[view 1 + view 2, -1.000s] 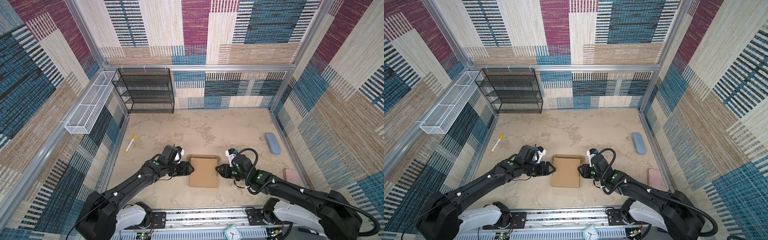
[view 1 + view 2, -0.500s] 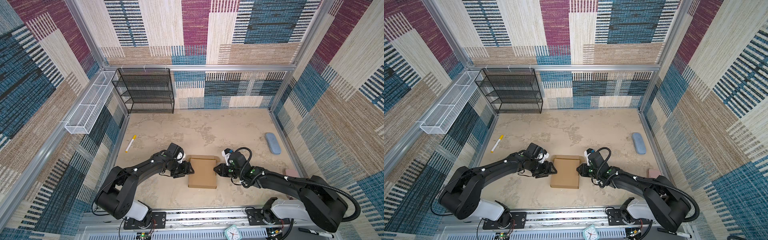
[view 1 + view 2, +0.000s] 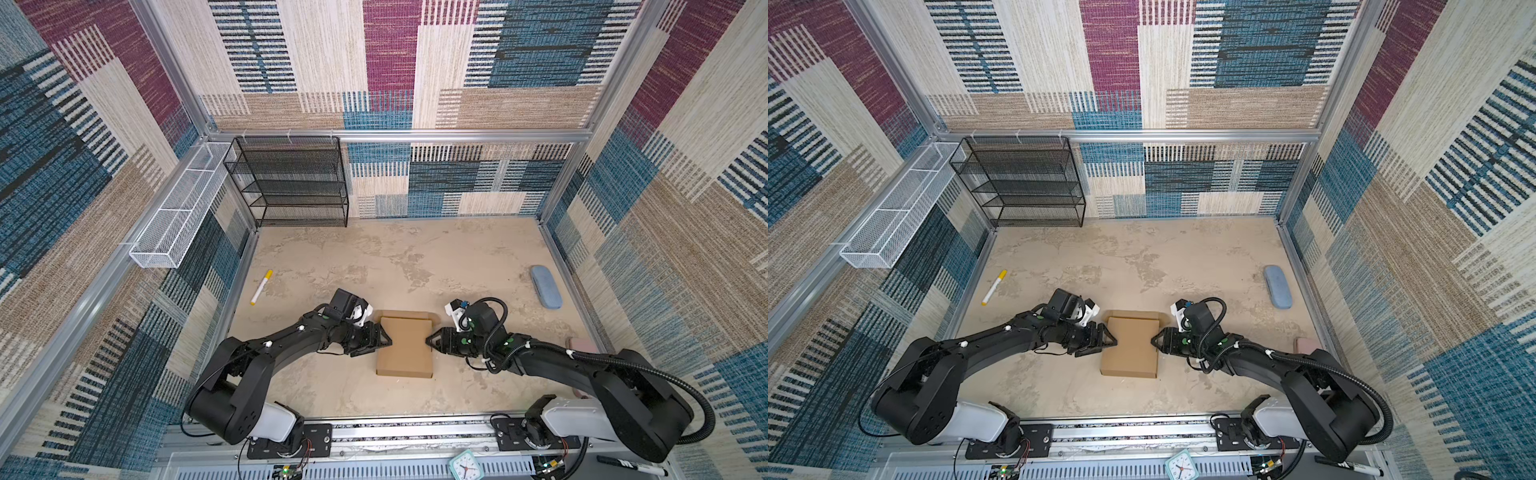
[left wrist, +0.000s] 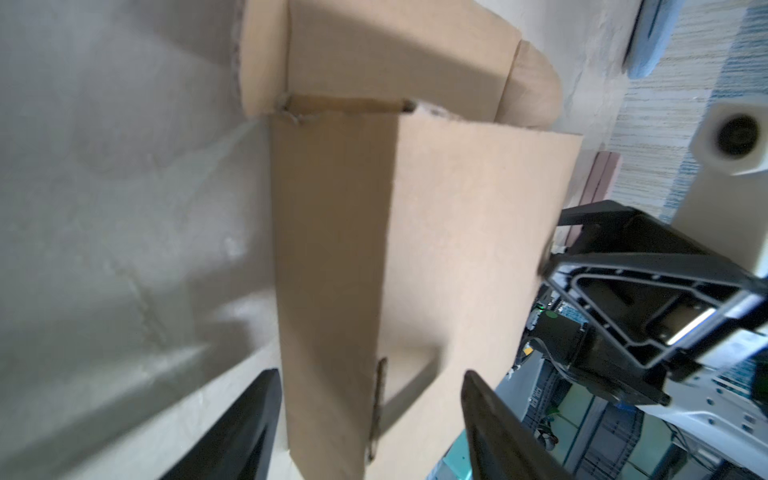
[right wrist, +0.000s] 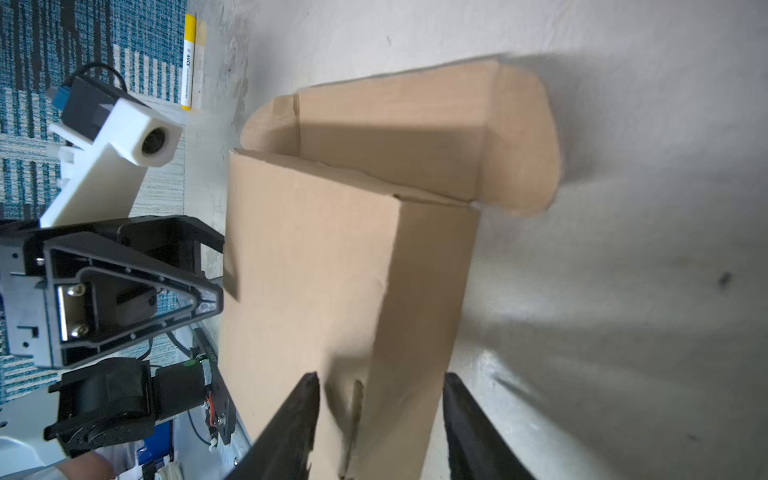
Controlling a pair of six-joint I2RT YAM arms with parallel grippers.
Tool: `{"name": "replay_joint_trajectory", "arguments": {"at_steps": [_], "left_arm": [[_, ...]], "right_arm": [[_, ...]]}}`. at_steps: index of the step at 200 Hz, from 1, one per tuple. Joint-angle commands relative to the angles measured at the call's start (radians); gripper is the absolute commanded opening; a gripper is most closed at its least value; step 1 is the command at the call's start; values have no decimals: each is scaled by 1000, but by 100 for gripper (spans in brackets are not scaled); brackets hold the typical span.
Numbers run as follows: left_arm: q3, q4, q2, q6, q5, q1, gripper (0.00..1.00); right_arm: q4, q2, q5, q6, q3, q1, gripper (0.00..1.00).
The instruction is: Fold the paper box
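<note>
Seven items, largest first.

1. Beige, mottled stone-look bench (image 3: 374, 257). Carries everything below except item 3.
2. Black wire-mesh shelf rack (image 3: 291, 183). Stands at the back wall, well apart from the work.
3. White wire-mesh trough basket (image 3: 174, 216). Hangs on the left wall.
4. Left pincer (image 3: 386, 340) and right pincer (image 3: 430, 340). They meet the box from opposite sides. In the wrist views each has its jaws wide, one finger over the lid and one beside the side wall. Neither is clamped on anything.
5. Plain brown corrugated cardboard paper box (image 3: 405, 353). Sits near the front middle of the bench, between the pincers. The lid is down, and the far flap (image 3: 405, 313) with rounded ears juts out beyond it.
6. Pale blue oblong case (image 3: 545, 286). Lies by the right wall.
7. White marker with yellow cap (image 3: 261, 287). Lies by the left wall.

Step in hand, as judged: closing. Next move likely calls for steadying the lid while the far flap is tucked in.
</note>
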Motion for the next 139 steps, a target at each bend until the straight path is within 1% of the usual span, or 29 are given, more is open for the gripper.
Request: {"name": "replay_joint_trajectory", "arguments": {"at_steps": [1, 17, 30, 51, 72, 105, 139], "left_arm": [[6, 102, 29, -46, 83, 5, 70], [2, 146, 38, -70, 110, 7, 69], [-10, 194, 39, -88, 137, 6, 64], [-43, 289, 28, -120, 173, 6, 59], [-69, 350, -5, -130, 197, 7, 57], [-105, 364, -127, -82, 166, 4, 56], [-161, 379, -315, -8, 63, -25, 58]], "right_arm": [[86, 25, -72, 7, 2, -4, 51], [112, 41, -110, 9, 4, -5, 50], [143, 46, -133, 19, -5, -6, 48], [160, 55, -144, 12, -11, -5, 47], [180, 52, -155, -6, -20, -6, 46], [204, -8, -129, -44, -47, -6, 46], [237, -118, -74, -97, -87, -5, 46]]}}
